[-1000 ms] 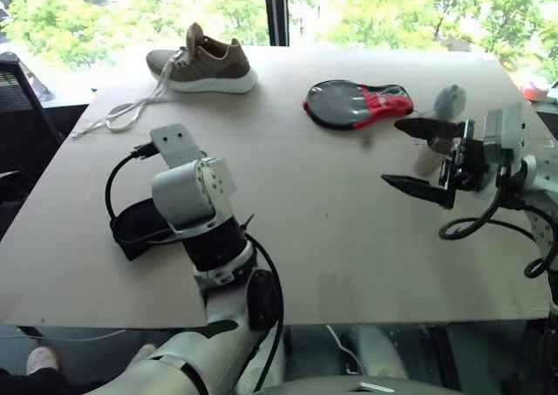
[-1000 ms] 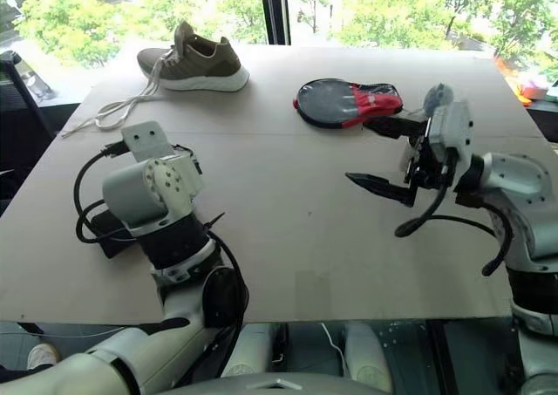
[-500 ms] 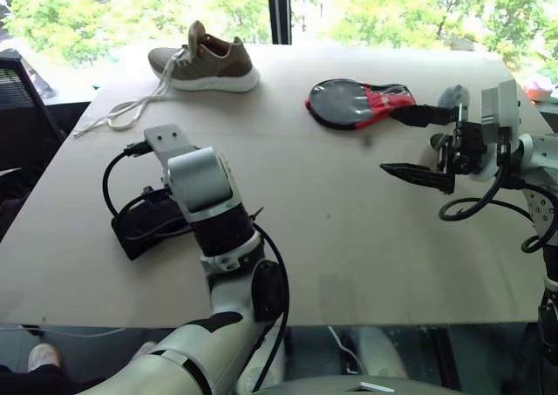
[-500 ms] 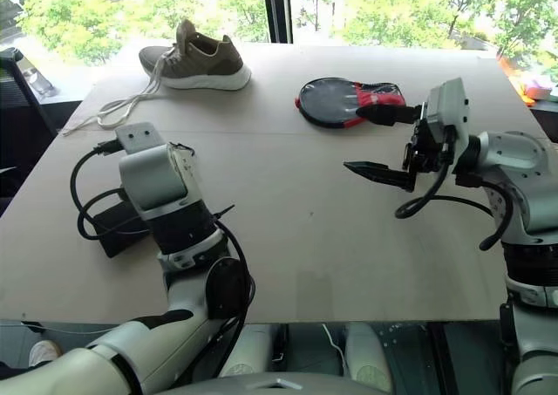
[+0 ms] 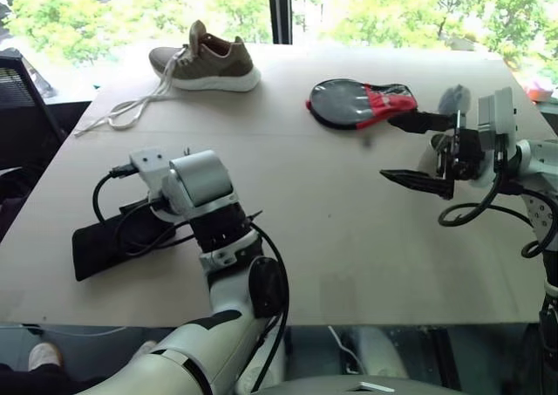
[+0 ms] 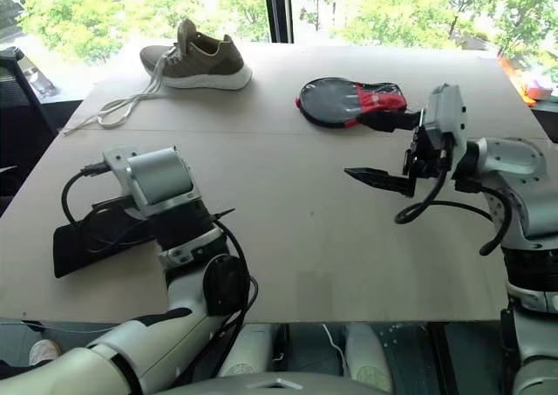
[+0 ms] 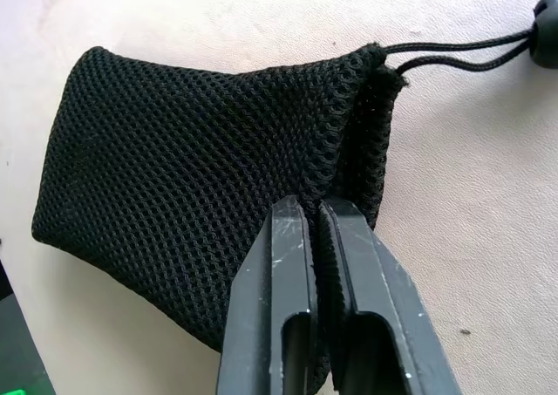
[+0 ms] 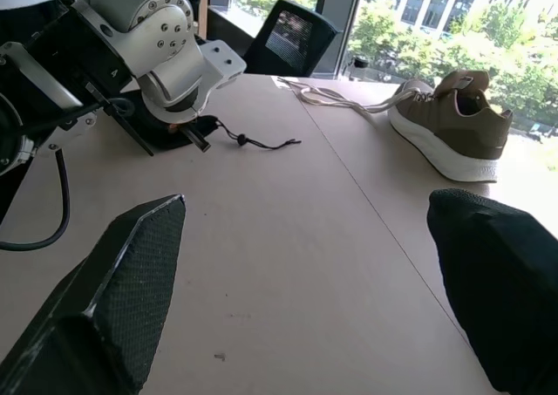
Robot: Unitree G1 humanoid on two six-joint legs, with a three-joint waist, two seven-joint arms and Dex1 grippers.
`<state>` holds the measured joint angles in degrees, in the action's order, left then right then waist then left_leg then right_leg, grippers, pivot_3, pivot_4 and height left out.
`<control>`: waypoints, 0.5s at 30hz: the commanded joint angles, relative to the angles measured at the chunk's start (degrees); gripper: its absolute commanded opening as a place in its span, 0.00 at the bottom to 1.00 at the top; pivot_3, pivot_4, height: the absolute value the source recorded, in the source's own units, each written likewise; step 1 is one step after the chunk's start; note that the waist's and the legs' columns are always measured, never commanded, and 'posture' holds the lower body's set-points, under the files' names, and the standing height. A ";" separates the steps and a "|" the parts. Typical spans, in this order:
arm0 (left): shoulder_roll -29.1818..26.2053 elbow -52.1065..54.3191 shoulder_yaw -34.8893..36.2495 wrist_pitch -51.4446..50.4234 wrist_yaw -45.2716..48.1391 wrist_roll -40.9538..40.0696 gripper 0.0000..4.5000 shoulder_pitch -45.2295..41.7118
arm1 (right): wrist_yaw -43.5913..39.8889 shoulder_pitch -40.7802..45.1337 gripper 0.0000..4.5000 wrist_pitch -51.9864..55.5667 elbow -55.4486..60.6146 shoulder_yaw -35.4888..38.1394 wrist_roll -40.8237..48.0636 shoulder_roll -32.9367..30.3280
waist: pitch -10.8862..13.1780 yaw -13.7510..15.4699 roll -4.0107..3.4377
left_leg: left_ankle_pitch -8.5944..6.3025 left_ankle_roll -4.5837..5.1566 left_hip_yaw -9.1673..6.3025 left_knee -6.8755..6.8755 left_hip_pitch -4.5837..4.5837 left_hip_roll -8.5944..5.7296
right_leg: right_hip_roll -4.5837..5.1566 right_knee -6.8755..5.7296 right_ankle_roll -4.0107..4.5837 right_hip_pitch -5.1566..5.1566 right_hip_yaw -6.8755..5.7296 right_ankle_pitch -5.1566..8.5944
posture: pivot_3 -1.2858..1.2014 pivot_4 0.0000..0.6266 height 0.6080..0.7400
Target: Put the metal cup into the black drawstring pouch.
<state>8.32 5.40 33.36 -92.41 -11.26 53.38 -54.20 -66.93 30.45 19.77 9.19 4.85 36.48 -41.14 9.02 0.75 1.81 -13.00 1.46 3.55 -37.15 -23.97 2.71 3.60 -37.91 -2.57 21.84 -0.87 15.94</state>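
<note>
Here the left gripper (image 7: 316, 212) was clamped on the pouch (image 7: 200, 177), its two fingers pressed together over the mesh fabric at the mouth edge. The pouch lay flat on the table (image 5: 331, 238), stretching away from the fingertips toward the table's left edge, and its cord (image 7: 458, 53) ran off from the mouth corner beside the fingers to a toggle (image 7: 547, 29). In the right wrist view the cord (image 8: 261, 142) trailed over the table from under the left gripper.

The right gripper (image 5: 414, 151) hung above the table well apart from the left one, jaws spread wide, nothing between them, pointing across toward the left arm. Just beyond its far finger lay a black-and-red paddle case (image 5: 357, 104), and behind the gripper, near its wrist, a grey-blue lump (image 5: 450, 100). The cup was hidden behind the right gripper, so I could not tell exactly where it stood. A shoe (image 5: 205, 62) with loose white laces (image 5: 122, 112) sat at the far edge, beyond the left gripper.
</note>
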 commanded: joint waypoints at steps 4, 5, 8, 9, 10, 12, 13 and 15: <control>5.79 -0.76 -1.83 -0.09 4.83 7.82 0.19 -1.49 | 0.27 -0.09 1.00 -1.15 2.25 1.57 0.05 -0.21 | 0.00 -0.02 0.00 | 0.00 0.00 0.00 0.00 0.00 0.00 | 0.00 0.00 0.00 0.00 -0.01 0.00 | 0.52 0.24 1.00; 5.85 -0.50 -1.88 -0.09 4.98 8.38 0.29 -1.52 | 0.31 -0.12 1.00 -1.15 2.30 1.58 0.04 -0.17 | 0.00 -0.01 0.00 | 0.00 0.00 0.00 0.00 0.00 0.01 | 0.00 0.00 0.00 0.00 0.00 0.00 | 0.52 0.24 1.00; 6.39 0.05 -1.96 -0.09 5.40 9.84 0.57 -1.66 | 0.39 -0.22 1.00 -1.17 2.40 1.60 -0.04 -0.06 | 0.00 -0.01 0.00 | 0.00 0.00 0.00 0.00 0.00 0.02 | 0.01 0.00 0.00 0.00 0.00 0.00 | 0.52 0.24 1.00; 6.25 0.02 -2.71 -0.09 5.65 10.25 0.66 -1.40 | 0.45 -0.25 1.00 -1.26 2.38 1.53 -0.14 0.04 | 0.00 -0.01 0.01 | 0.00 0.01 0.00 0.00 0.00 0.03 | 0.01 0.00 0.00 0.00 0.00 0.00 | 0.52 0.24 1.00; 6.27 -0.09 -2.96 -0.09 5.94 10.75 0.68 -1.31 | 0.55 -0.31 1.00 -1.31 2.42 1.47 -0.23 0.17 | 0.00 -0.01 0.01 | 0.00 0.01 -0.01 0.00 0.00 0.03 | 0.01 -0.01 0.00 0.00 0.00 0.00 | 0.52 0.24 1.00; 6.04 -0.20 -3.66 -0.09 6.04 11.70 0.68 -0.95 | 0.71 -0.44 1.00 -1.32 2.62 1.40 -0.29 0.33 | 0.00 -0.01 0.01 | 0.00 0.01 -0.01 0.00 0.00 0.04 | 0.01 -0.02 0.00 0.00 -0.01 0.00 | 0.52 0.24 1.00; 5.97 -0.28 -3.79 -0.09 6.25 12.10 0.68 -0.83 | 0.77 -0.50 1.00 -1.29 2.72 1.40 -0.30 0.37 | 0.00 -0.01 0.01 | -0.01 0.01 -0.01 0.00 0.00 0.04 | 0.02 -0.02 0.00 0.00 -0.01 0.00 | 0.52 0.24 1.00; 5.89 -0.34 -3.97 -0.09 6.44 12.76 0.68 -0.52 | 0.92 -0.61 1.00 -1.26 2.87 1.43 -0.34 0.46 | 0.00 -0.01 0.01 | -0.01 0.01 -0.01 0.00 0.00 0.05 | 0.02 -0.02 0.00 0.00 0.00 0.00 | 0.52 0.24 1.00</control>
<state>8.33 4.04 30.81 -92.41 -4.95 64.09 -54.17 -66.28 29.95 19.59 10.21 4.85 35.88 -40.58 9.03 0.75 1.82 -13.01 1.48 3.54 -37.16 -23.97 2.77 3.62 -37.93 -2.57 21.85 -0.87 15.94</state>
